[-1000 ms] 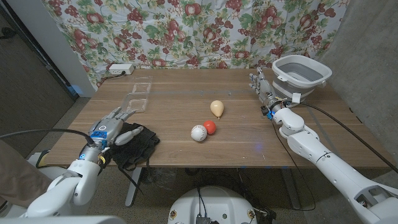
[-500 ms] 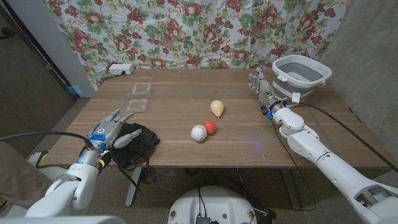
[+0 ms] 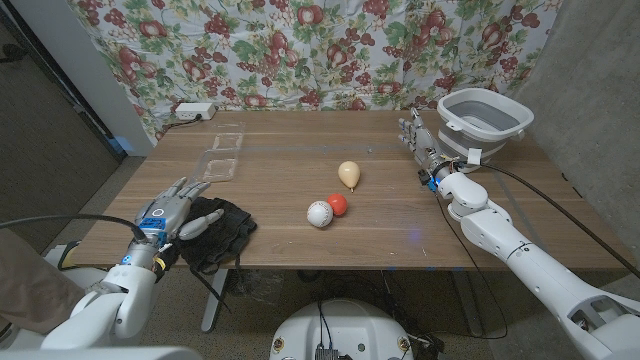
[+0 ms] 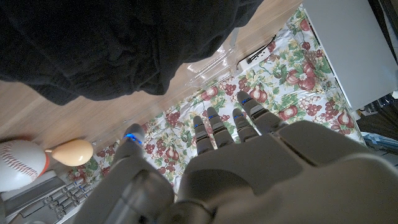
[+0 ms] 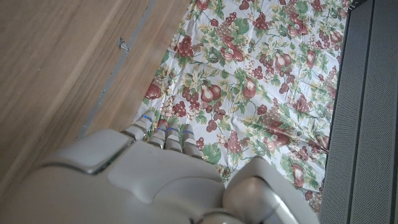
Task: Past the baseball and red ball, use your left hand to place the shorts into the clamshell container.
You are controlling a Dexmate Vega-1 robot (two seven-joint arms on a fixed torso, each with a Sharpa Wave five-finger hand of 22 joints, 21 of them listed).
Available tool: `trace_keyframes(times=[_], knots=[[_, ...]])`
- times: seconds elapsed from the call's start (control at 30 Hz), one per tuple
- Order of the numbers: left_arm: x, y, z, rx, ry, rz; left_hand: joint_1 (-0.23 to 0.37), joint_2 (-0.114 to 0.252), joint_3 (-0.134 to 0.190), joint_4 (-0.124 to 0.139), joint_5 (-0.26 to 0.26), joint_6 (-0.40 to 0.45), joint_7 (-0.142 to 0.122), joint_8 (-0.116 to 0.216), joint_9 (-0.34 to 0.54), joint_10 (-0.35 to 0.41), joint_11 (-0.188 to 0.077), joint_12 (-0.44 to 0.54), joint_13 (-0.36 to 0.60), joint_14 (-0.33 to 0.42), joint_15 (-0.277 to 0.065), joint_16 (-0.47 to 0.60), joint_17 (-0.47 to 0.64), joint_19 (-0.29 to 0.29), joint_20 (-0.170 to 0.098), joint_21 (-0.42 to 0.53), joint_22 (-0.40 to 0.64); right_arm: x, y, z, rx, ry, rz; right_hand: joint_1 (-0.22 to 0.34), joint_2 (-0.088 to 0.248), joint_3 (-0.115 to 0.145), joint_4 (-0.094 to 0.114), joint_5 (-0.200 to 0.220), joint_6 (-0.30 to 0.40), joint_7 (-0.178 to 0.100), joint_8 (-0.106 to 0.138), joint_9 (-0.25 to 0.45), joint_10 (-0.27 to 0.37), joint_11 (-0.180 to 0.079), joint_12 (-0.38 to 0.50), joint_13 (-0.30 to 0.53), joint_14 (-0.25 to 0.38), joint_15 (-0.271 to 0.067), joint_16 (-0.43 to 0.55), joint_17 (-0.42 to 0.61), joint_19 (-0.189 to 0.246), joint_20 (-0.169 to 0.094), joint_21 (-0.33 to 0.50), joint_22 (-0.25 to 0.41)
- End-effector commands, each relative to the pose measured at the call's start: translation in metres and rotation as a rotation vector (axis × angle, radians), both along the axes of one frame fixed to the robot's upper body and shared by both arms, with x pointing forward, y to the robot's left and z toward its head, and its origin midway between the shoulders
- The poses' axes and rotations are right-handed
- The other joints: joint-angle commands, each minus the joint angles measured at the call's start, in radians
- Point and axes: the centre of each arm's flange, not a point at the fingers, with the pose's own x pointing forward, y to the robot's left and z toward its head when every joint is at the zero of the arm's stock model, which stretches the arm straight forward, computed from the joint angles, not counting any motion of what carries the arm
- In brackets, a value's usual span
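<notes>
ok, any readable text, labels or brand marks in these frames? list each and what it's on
None can be read.
baseball: red stitching only, no print legible.
white box at the far left table edge: any marking too small to tell.
grey tub: a white tag at its rim, too small to read.
left hand: blue patches, no lettering visible.

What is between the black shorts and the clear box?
Just bare table, seen from the head view. The shorts lie near the front edge; the clear box sits farther back.
</notes>
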Motion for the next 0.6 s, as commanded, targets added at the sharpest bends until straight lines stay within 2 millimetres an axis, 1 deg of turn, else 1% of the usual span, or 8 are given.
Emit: trace_keyframes(times=[0.03,0.2,0.33,0.4,0.6], knots=[[0.003,0.004,-0.01,-0.018,-0.01,0.04,0.006,-0.01,0.003,-0.005,0.008,-0.006,-0.004,-0.004,0.004,-0.004,0.006,-0.001,0.004,0.0,-0.152,0.0,0.003,0.004,-0.011,0.006,0.001,0.0,0.002,0.0,-0.007,0.007,0.0,0.005,0.003,0.001,-0.003,0.008,0.002,0.002,0.003,0.002,0.005,-0.003,0.003,0.003,-0.001,-0.003,0.007,0.002,0.003,0.01,0.004,0.005],[0.005,0.005,-0.013,-0.022,-0.024,0.059,0.009,-0.01,0.003,-0.007,0.009,-0.006,-0.004,-0.003,0.004,-0.004,0.01,0.0,0.004,-0.002,-0.152,0.0,0.003,0.007,-0.015,0.007,0.001,0.0,0.001,0.0,0.002,0.007,-0.004,0.006,0.004,0.001,-0.003,0.008,0.002,0.002,0.003,0.002,0.005,-0.002,0.003,0.003,-0.001,-0.003,0.007,0.002,0.003,0.011,0.004,0.005],[0.01,0.004,-0.014,-0.037,-0.03,0.057,0.019,-0.011,0.005,-0.011,0.014,0.004,-0.003,0.004,0.005,-0.014,0.013,-0.001,0.004,-0.026,-0.149,-0.007,0.003,0.0,-0.022,0.004,0.002,0.0,0.0,-0.001,-0.003,0.013,-0.003,0.006,0.004,0.001,-0.003,0.008,0.001,0.002,0.003,0.002,0.006,-0.003,0.003,0.003,-0.001,-0.002,0.007,0.002,0.004,0.011,0.004,0.005],[0.013,0.002,-0.015,-0.039,-0.034,0.051,0.023,-0.012,0.006,-0.012,0.015,0.009,-0.003,0.006,0.005,-0.025,0.013,-0.003,0.004,-0.039,-0.148,-0.01,0.003,-0.003,-0.024,0.003,0.002,0.0,-0.001,-0.001,0.0,0.016,-0.005,0.006,0.004,0.001,-0.003,0.008,0.001,0.001,0.003,0.002,0.006,-0.003,0.003,0.003,0.0,-0.003,0.007,0.002,0.004,0.012,0.004,0.005],[0.015,-0.002,-0.018,-0.054,-0.031,0.038,0.027,-0.011,0.007,-0.012,0.017,0.006,-0.004,0.006,0.005,-0.036,0.009,-0.005,0.004,-0.04,-0.149,-0.007,0.004,-0.001,-0.028,0.004,0.002,0.001,-0.002,0.001,-0.005,0.012,-0.004,0.006,0.004,0.002,-0.004,0.008,0.001,0.002,0.003,0.002,0.005,-0.003,0.003,0.003,-0.001,-0.002,0.007,0.002,0.003,0.012,0.004,0.005]])
